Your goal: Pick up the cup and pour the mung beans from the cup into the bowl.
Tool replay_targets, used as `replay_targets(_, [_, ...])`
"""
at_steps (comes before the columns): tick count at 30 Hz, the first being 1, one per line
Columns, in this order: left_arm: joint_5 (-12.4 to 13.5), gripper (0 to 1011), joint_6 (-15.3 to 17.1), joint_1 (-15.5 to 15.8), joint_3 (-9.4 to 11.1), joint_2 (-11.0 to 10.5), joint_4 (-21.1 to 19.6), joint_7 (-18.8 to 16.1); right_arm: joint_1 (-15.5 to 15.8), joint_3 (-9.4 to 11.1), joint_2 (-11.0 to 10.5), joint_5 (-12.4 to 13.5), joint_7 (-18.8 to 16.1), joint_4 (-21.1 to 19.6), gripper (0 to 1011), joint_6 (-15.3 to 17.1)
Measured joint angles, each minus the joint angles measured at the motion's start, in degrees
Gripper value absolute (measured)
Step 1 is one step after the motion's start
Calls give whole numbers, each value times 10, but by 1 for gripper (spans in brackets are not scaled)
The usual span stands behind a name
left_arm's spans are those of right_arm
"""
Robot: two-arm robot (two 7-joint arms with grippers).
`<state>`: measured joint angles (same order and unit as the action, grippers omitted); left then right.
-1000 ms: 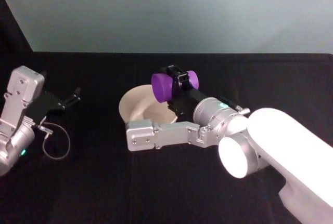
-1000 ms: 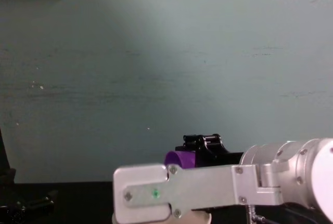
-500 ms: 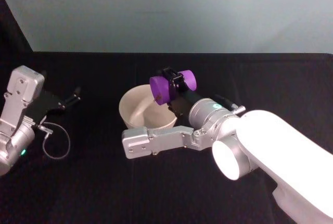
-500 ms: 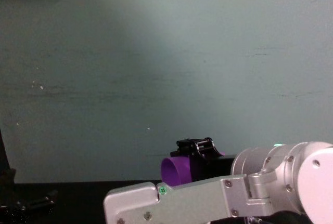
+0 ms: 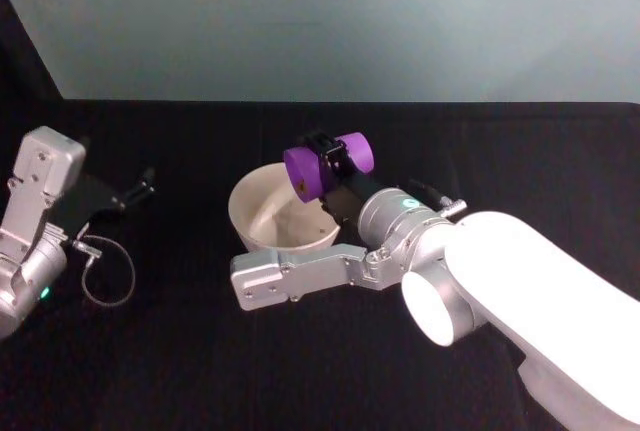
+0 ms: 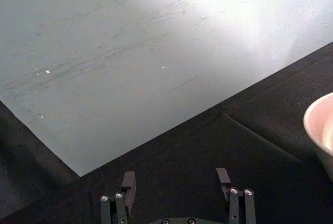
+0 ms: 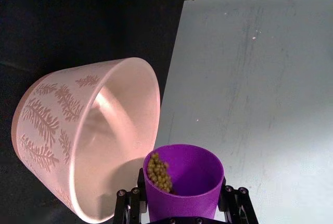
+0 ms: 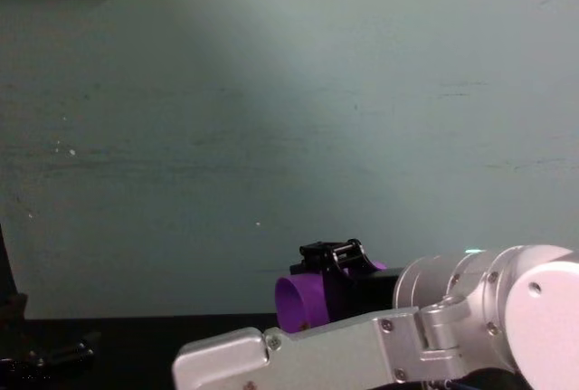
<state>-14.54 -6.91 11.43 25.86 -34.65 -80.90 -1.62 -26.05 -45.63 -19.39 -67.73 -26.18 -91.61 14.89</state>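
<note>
Head view: high, angled down over the counter (image 5: pixel 200 351). Chest view: low, level, facing the wall (image 8: pixel 271 91). Wrist views: close behind own fingers (image 6: pixel 222 176). Common to head, chest, right wrist: cup (image 5: pixel 303 173); to head, both wrists: bowl (image 5: pixel 245 213).

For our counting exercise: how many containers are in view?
2: the white bowl on the table; the purple cup, tilted in the right gripper over its rim.

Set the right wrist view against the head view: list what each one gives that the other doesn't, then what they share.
Right wrist view: mung beans heaped inside the cup, and a leaf pattern on the outer wall of the bowl. Head view: the left hand, open, parked at the left of the table. Both: the right hand shut on the tipped purple cup by the bowl.
</note>
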Motion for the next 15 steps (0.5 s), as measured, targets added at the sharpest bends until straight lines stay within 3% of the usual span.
replay_targets(15, [0, 1000, 0, 0, 0, 0, 0, 0, -2, -3, 0, -11, -6, 0, 734, -1])
